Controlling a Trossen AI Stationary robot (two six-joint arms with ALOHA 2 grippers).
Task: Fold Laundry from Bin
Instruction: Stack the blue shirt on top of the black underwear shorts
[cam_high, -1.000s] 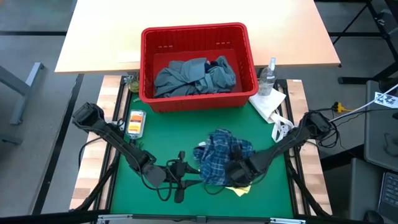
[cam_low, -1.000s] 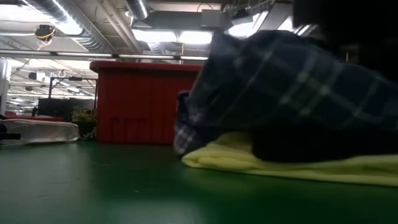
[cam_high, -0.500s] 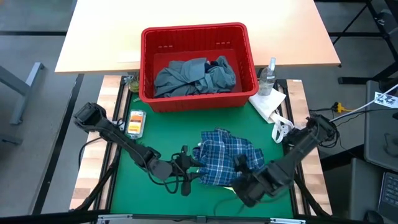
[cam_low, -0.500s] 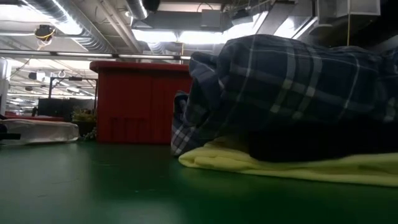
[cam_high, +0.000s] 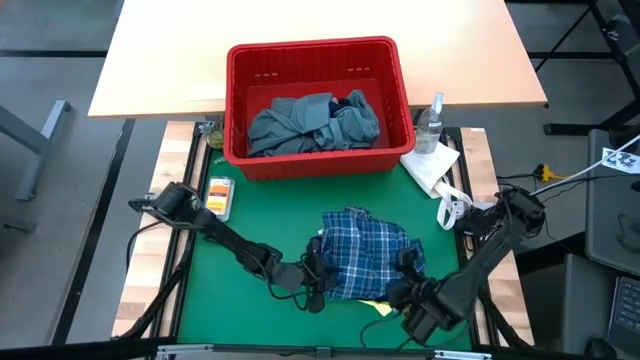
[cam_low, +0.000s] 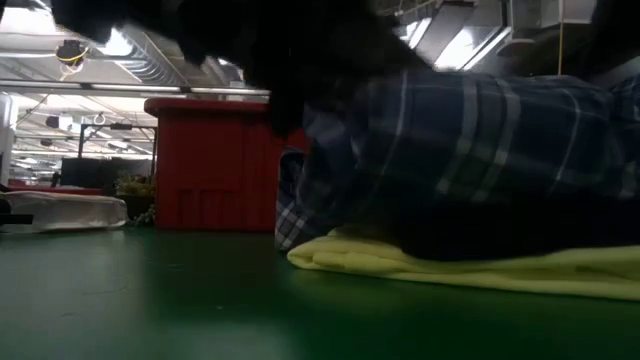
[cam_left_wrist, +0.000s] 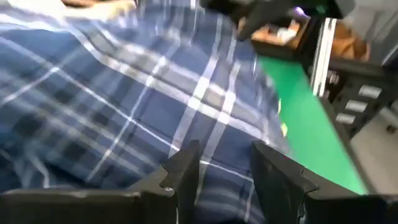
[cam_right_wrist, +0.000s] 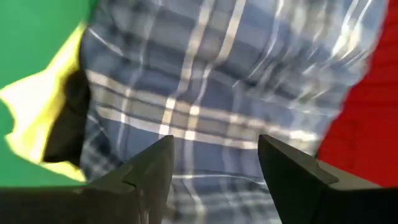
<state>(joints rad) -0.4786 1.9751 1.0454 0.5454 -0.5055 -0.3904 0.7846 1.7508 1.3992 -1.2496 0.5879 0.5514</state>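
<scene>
The red slotted plastic bin (cam_high: 318, 62) holds a crumpled grey-blue garment (cam_high: 312, 122). On the green desk (cam_high: 250, 225), the blue-white plaid shirt (cam_high: 368, 263) covers a small yellow garment (cam_low: 460, 268). The left gripper (cam_high: 315, 282) is partly spread, and the right gripper (cam_high: 407, 283) is wide; both hold nothing.

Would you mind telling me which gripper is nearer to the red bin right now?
Left. The left gripper sits at the plaid shirt's left edge, closer to the red bin. The right gripper is at the shirt's near right corner, slightly farther away.
</scene>
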